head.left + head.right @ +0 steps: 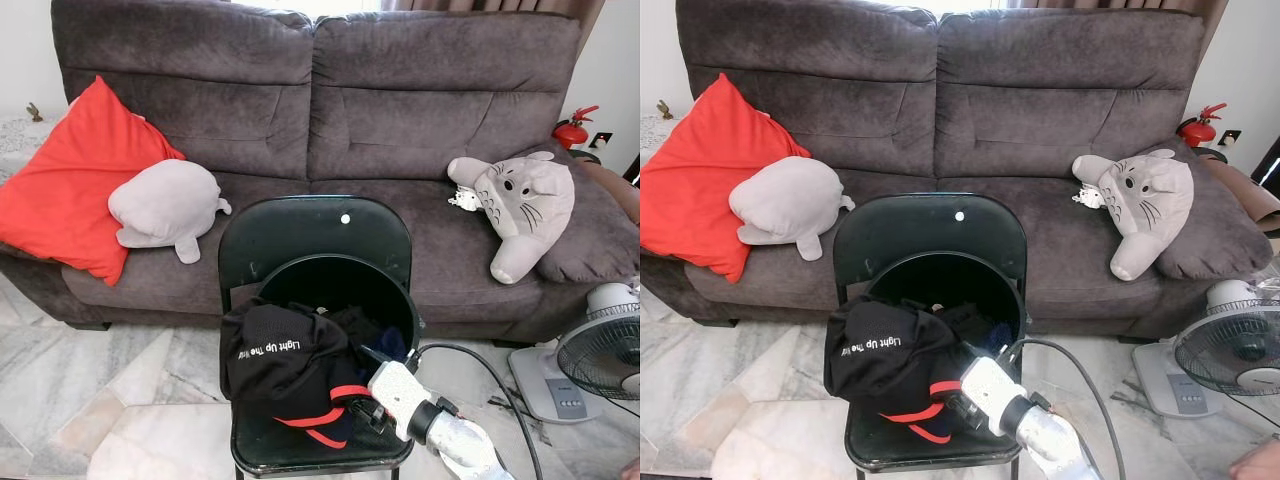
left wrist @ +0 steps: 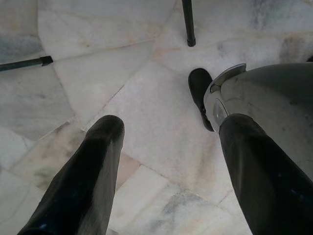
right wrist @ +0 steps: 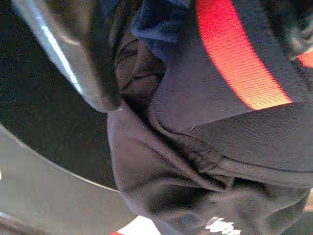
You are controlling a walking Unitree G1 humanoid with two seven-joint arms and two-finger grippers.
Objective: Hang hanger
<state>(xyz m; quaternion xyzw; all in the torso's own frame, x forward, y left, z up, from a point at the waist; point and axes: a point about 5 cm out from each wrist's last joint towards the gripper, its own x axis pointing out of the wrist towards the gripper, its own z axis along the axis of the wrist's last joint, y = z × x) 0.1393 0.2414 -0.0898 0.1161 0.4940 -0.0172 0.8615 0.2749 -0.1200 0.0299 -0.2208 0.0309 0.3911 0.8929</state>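
Standing on a pale marble floor (image 1: pixel 120 380) before a dark grey sofa (image 1: pixel 320 120), a black folding chair (image 1: pixel 315 240) carries a black bucket (image 1: pixel 340 290) spilling black clothing (image 1: pixel 285 365) with red trim and white lettering. I cannot make out a hanger. The right gripper (image 1: pixel 362 410) presses into the clothes, its grip impossible to judge. The left gripper (image 2: pixel 166 171) hangs over the floor, fingers spread.
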